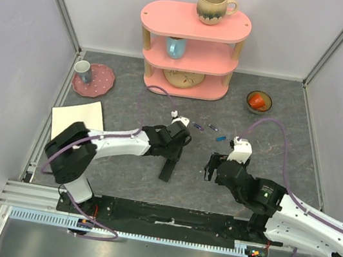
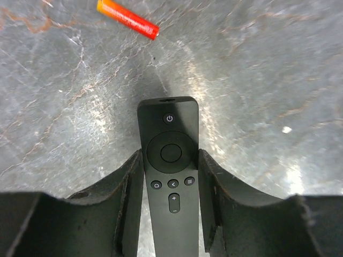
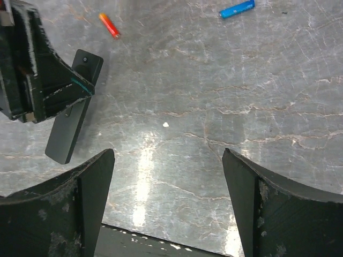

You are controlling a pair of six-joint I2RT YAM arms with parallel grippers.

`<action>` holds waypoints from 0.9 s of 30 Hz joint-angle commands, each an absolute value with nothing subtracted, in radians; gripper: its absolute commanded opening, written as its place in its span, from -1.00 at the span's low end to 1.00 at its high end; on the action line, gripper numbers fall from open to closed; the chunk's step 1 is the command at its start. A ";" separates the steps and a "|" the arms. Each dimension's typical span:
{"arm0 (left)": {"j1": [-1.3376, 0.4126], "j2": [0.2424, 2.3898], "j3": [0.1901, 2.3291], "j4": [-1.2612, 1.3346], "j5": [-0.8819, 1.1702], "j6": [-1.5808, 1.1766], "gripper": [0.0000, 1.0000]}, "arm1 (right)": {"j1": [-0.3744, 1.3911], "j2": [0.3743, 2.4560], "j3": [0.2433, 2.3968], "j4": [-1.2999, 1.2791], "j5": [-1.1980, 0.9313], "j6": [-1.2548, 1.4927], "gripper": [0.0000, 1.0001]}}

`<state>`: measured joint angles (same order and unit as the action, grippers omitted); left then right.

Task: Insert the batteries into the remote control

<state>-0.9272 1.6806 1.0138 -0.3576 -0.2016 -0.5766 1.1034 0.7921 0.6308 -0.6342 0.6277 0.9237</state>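
Observation:
The remote control (image 2: 169, 120) is a slim black bar held button side up over the grey mat. My left gripper (image 2: 170, 156) is shut on its long sides just below the round pad. From above, the remote control (image 1: 169, 166) sticks out toward me from the left gripper (image 1: 176, 143). A red-orange battery (image 2: 128, 19) lies just past the remote's tip. A purple battery (image 1: 198, 126), a dark battery (image 1: 212, 126) and a blue battery (image 1: 220, 138) lie farther back. My right gripper (image 3: 168, 160) hovers open over bare mat to the right, with nothing between its fingers.
A pink three-tier shelf (image 1: 191, 47) stands at the back with a mug (image 1: 214, 6) on top. At back left a pink plate (image 1: 100, 84) holds a cup. A bowl (image 1: 258, 102) sits at back right. A cream pad (image 1: 78, 119) lies at the left.

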 commanded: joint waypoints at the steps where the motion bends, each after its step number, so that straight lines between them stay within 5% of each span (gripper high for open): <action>1: -0.928 1.458 0.977 -0.264 -0.206 -0.548 -0.96 | 1.104 0.689 0.611 -0.507 0.612 0.928 0.78; 6: -0.914 1.208 0.865 -0.091 -0.126 -0.592 -0.96 | 1.104 0.569 0.572 -0.295 0.450 0.824 0.95; 14: -0.782 0.837 0.623 0.267 0.150 -0.788 -0.96 | 1.104 0.610 0.580 -0.031 0.243 0.776 0.95; 27: -0.572 0.759 0.495 0.706 0.534 -1.084 -0.96 | 1.048 0.768 0.545 0.391 -0.058 0.822 0.95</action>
<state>-0.6003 0.7631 0.5014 0.4988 0.3889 -0.9524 1.0721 0.7341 0.5632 0.2016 0.0757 0.7959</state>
